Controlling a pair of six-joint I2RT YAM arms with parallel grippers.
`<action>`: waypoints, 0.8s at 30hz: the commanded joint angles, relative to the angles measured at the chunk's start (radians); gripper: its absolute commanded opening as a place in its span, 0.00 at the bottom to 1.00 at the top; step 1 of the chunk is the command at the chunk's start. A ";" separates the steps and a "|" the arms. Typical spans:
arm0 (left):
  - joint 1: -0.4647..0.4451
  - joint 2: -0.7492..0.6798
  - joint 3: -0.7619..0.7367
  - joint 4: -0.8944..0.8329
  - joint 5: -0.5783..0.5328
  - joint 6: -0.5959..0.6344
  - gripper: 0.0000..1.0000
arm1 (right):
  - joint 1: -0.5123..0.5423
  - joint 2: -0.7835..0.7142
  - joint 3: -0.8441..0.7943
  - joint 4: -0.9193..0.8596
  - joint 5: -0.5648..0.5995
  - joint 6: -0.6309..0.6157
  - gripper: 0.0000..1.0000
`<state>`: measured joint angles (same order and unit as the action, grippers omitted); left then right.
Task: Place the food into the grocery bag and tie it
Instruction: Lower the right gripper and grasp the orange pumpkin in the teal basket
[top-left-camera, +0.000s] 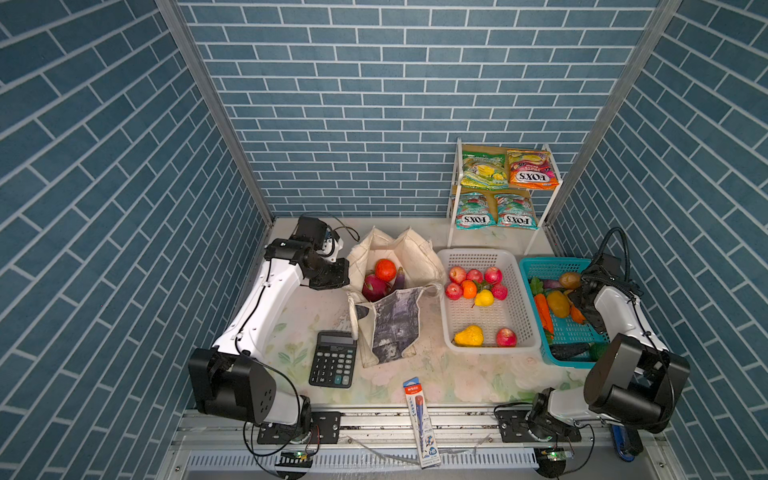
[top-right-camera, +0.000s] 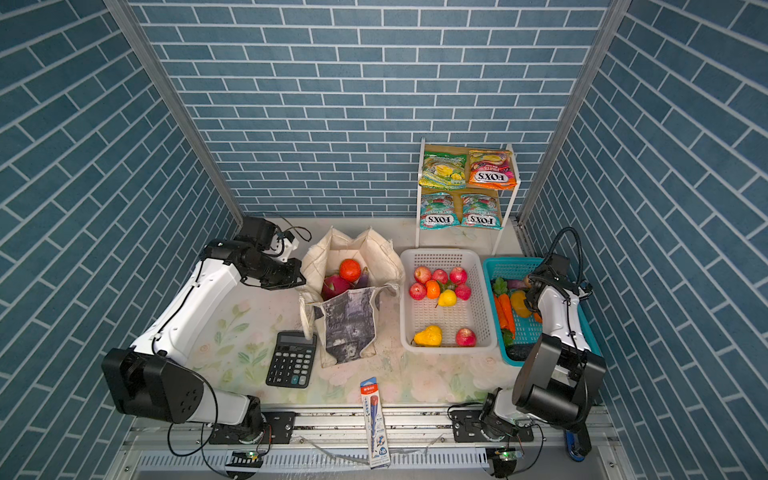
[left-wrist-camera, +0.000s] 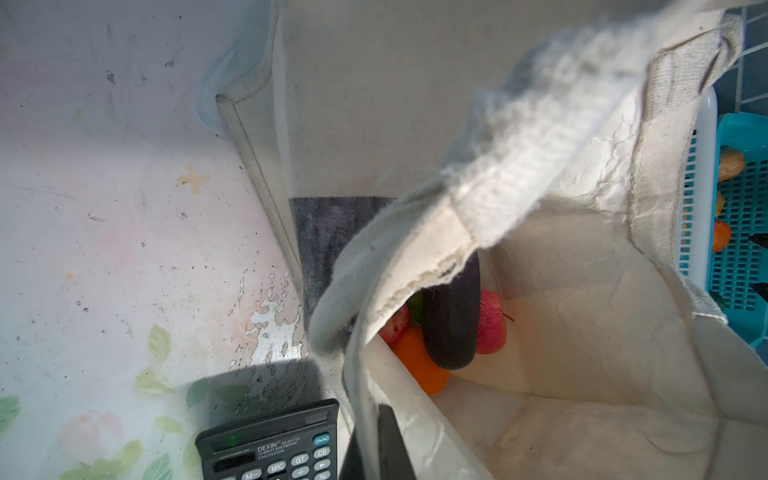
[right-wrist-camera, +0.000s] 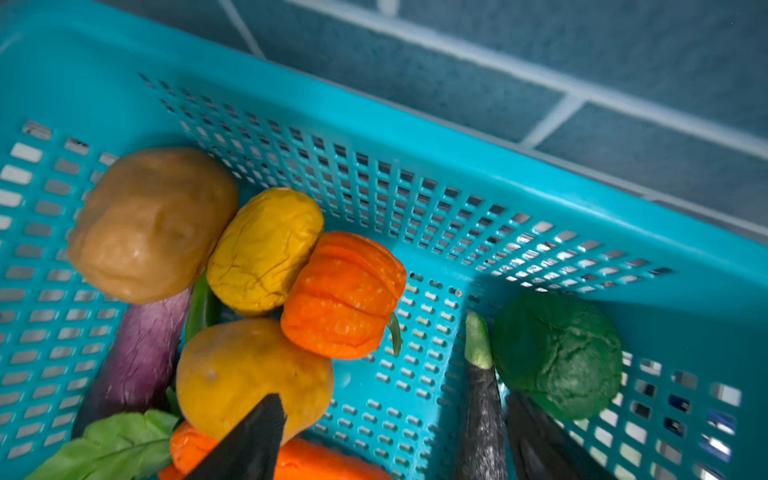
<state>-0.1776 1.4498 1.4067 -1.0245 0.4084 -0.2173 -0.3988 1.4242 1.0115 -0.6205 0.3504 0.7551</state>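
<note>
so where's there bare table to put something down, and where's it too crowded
Widest bare table: in front of the white basket, right of the pencil pack. A smaller patch lies left of the calculator. Crowded: the teal basket, the grocery bag and the white basket's far end.

Both top views are evenly bright and sharp, brick walls (top-left-camera: 374, 104) bowing toward the edges. In the left wrist view the bag (left-wrist-camera: 540, 137) blurs close to the lens; the worktop (left-wrist-camera: 104, 187) glares pale.
</note>
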 joint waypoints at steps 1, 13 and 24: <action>-0.007 0.008 0.037 0.014 0.001 0.000 0.00 | -0.019 0.027 0.006 0.030 -0.016 0.032 0.83; -0.007 0.015 0.031 0.027 0.000 0.000 0.00 | -0.035 0.117 0.036 0.068 -0.075 0.050 0.81; -0.007 0.015 0.035 0.031 0.008 0.002 0.00 | -0.040 0.187 0.083 0.071 -0.093 0.062 0.80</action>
<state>-0.1818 1.4525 1.4212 -1.0157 0.4137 -0.2211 -0.4332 1.5944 1.0637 -0.5522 0.2634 0.7677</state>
